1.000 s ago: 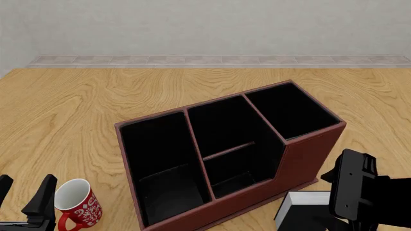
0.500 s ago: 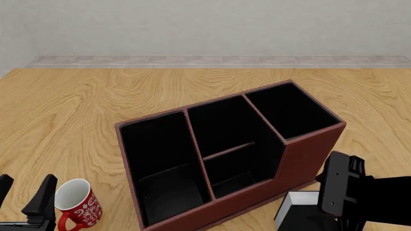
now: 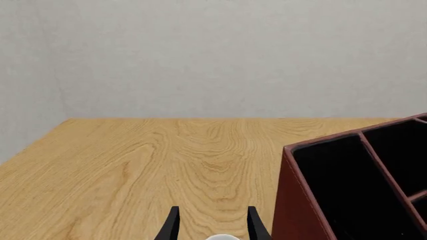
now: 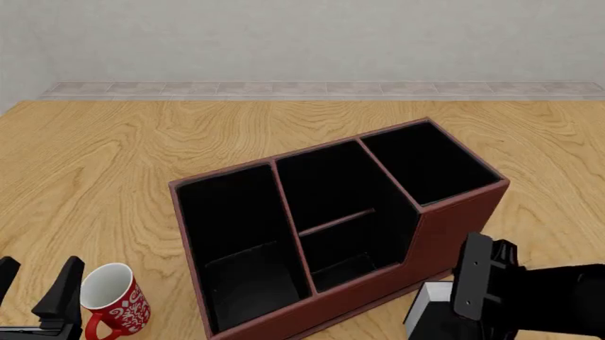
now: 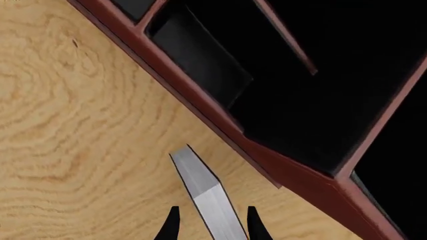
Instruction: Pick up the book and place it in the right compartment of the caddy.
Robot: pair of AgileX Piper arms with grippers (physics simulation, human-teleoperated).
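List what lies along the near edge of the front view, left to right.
left gripper → mug → caddy → book → right gripper

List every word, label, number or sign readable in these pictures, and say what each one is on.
No readable text anywhere.
Mug: red band with white curly pattern, decoration only, no letters made out.
Book: only white page edges show; cover hidden.
Caddy: plain red-brown walls, no label.
Right pincer and left pincer: no markings.
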